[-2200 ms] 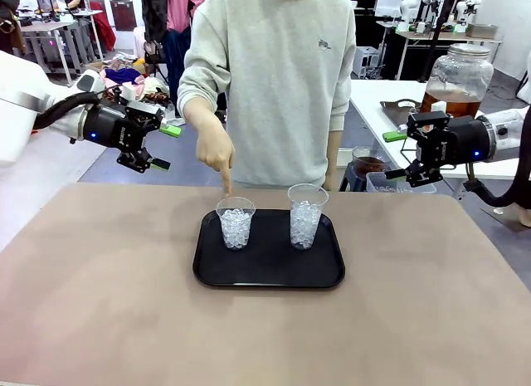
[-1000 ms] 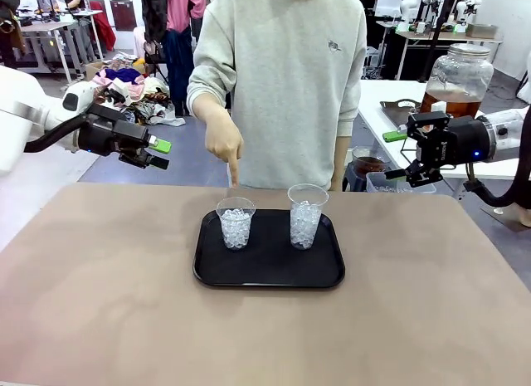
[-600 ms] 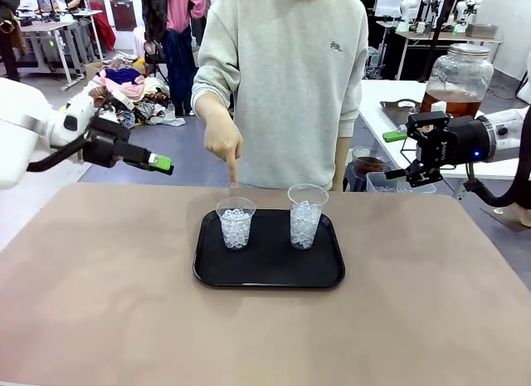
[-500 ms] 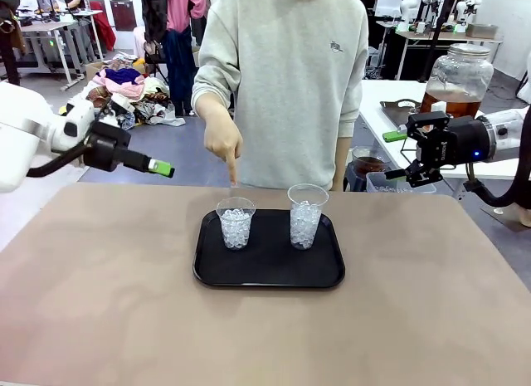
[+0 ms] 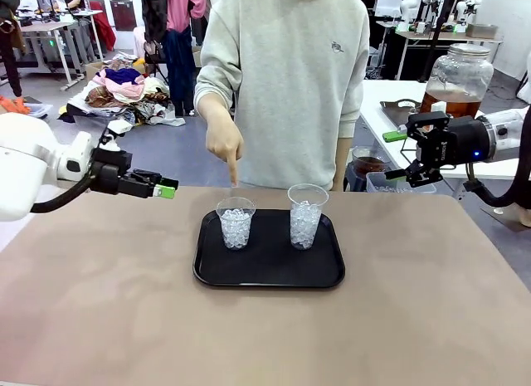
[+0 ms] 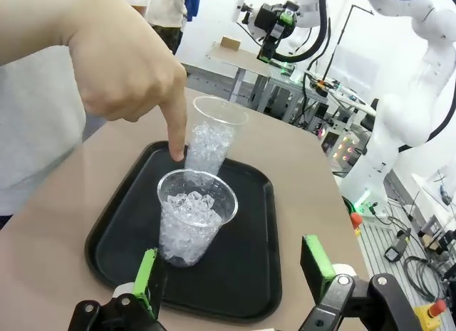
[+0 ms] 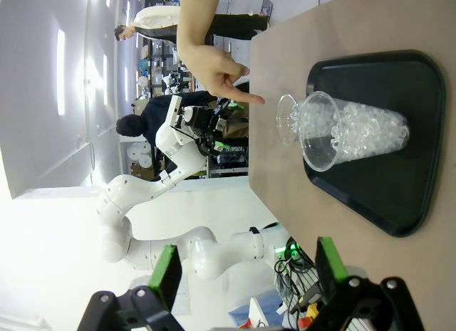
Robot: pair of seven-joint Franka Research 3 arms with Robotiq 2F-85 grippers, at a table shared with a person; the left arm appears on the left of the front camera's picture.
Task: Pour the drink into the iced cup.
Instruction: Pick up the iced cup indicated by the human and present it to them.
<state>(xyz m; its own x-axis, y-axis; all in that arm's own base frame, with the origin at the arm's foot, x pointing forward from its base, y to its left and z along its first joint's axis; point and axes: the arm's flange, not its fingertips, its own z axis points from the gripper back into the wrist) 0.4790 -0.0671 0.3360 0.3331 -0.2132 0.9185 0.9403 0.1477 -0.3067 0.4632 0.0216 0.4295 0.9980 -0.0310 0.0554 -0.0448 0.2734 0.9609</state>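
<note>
Two clear cups packed with ice stand on a black tray (image 5: 268,274): a shorter left cup (image 5: 236,223) (image 6: 194,217) and a taller right cup (image 5: 305,217) (image 6: 212,135). A person's hand (image 5: 223,144) (image 6: 132,78) points a finger down at the left cup's far rim. My left gripper (image 5: 166,188) (image 6: 231,270) hovers open at the table's left rear, aimed at the left cup. My right gripper (image 5: 396,157) (image 7: 249,270) hangs open beyond the table's right rear corner. The amber-brown drink (image 5: 452,104) sits in a big glass jar behind it.
A small clear vessel of dark liquid (image 5: 367,164) stands low, just left of the right gripper. The jar rests on a white side table (image 5: 373,100) at the right. The person stands at the far edge. The brown tabletop (image 5: 265,336) lies bare in front of the tray.
My left arm has come down and its gripper has swung lower, now level with the cups and pointing at them. The pointing hand has lifted slightly off the cup. The right arm is still.
</note>
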